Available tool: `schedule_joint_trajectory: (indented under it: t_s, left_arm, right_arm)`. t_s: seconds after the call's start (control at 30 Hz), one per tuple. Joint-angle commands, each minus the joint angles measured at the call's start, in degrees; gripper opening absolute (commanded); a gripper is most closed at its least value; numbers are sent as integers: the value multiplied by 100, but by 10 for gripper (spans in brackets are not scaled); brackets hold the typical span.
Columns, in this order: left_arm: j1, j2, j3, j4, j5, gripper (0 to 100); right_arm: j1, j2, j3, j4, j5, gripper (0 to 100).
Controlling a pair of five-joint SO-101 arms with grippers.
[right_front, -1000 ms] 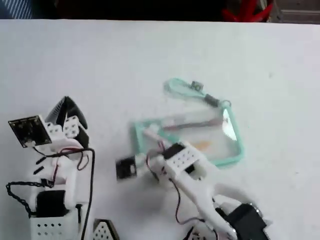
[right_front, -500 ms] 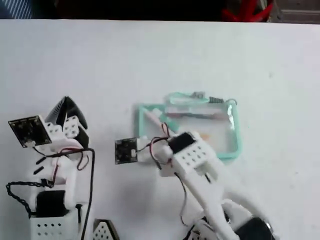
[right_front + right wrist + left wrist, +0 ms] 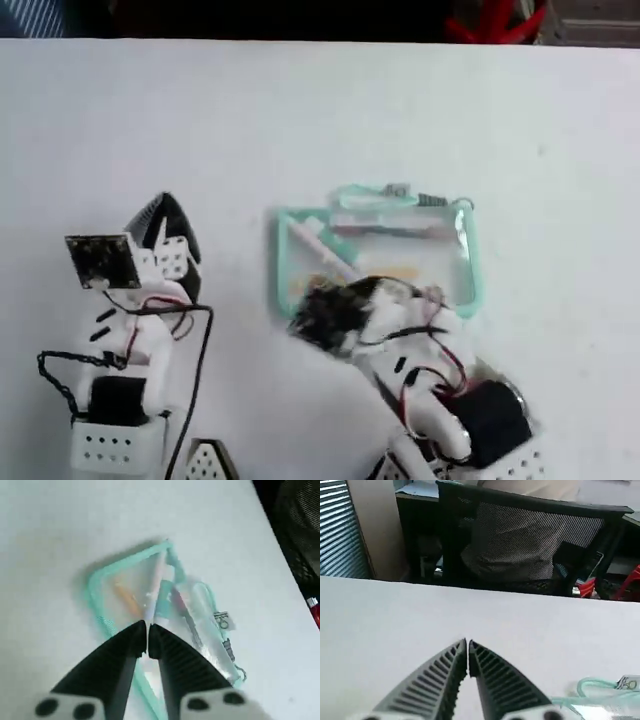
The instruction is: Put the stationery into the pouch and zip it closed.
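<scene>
A clear pouch (image 3: 400,262) with a teal border lies flat at mid-table, its teal strap (image 3: 372,193) and zipper pull (image 3: 432,201) along the far edge. Inside it are a white pen (image 3: 322,252), a pink pen (image 3: 395,231) and an orange one (image 3: 395,272). My right gripper (image 3: 318,312) hovers shut over the pouch's (image 3: 131,585) near left corner, holding nothing; its tips (image 3: 147,625) meet above the white pen's inner end, inside the teal border. My left gripper (image 3: 163,212) stands shut and empty well left of the pouch, its tips (image 3: 467,643) touching; the strap (image 3: 592,685) shows beside it.
The white table (image 3: 300,110) is bare beyond the pouch and to its left. A black mesh chair (image 3: 530,545) stands past the far edge, and a red object (image 3: 495,22) sits off the far right corner.
The right arm drew back toward the near edge and turned its wrist, now over the pouch's near left corner. The pouch swung square earlier, then stayed. The left arm shifted slightly right.
</scene>
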Motion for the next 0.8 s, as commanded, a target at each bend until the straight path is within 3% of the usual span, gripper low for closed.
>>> schedule_joint_trajectory:
  t_s: [0.0,0.13,0.37,0.77]
  left_arm:
    - [119,-48,26,-158,-70,27]
    - [119,-48,44,-158,-79,27]
    - [145,-48,35,-158,-79,27]
    - [145,-48,53,-264,-387,27]
  right_arm:
    - [435,-558,185,-295,-862,19]
    - [576,-1332,1020,-831,-1301,19]
    - [752,-2527,2277,-1358,-1319,19]
    - [892,-2554,2804,-1675,-1319,19]
